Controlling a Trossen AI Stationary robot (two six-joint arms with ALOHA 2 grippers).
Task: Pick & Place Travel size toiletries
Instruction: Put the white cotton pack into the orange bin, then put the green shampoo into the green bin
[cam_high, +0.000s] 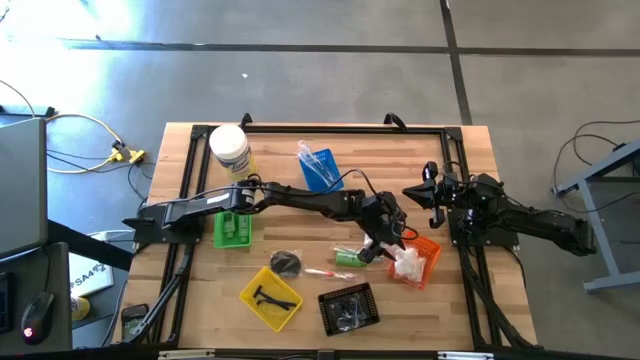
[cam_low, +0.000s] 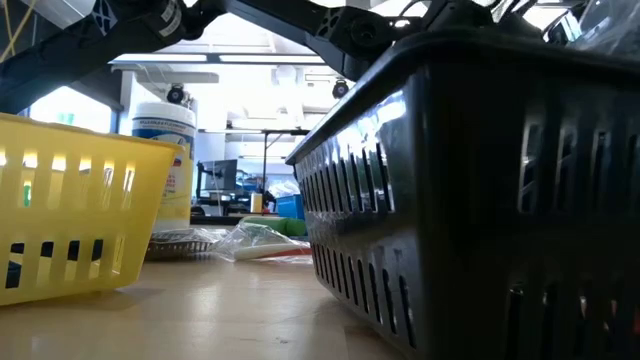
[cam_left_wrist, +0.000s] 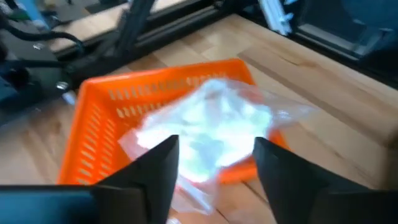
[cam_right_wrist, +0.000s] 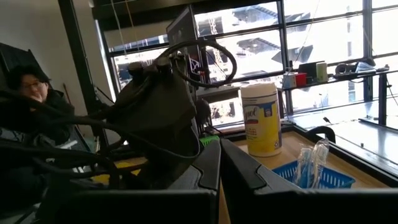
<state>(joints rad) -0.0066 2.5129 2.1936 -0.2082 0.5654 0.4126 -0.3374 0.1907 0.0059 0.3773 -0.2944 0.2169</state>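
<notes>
1. The left gripper hangs over the orange tray, its jaws parted and gripping nothing; the clear packet of white sachets lies between and just beyond the fingers, in the tray and spilling over its near wall.
2. Whether a finger touches the packet's wrapper cannot be told from the left wrist view.
3. By my reading the step in hand is the release: the packet looks placed and the jaws stand clear of it.
4. The next move likely calls for a straight lift, so the fingers do not drag the loose wrapper back out over the wall.
5. The right gripper waits on the right side of the table, its jaws closed and empty, well apart from the work.
6. Other toiletries lie on the table: a small green bottle just beside the orange tray, and a wrapped toothbrush near it.
7. Further out stand the blue tray, green tray, yellow tray and black tray.
8. The white tub stands at the far left corner.
</notes>
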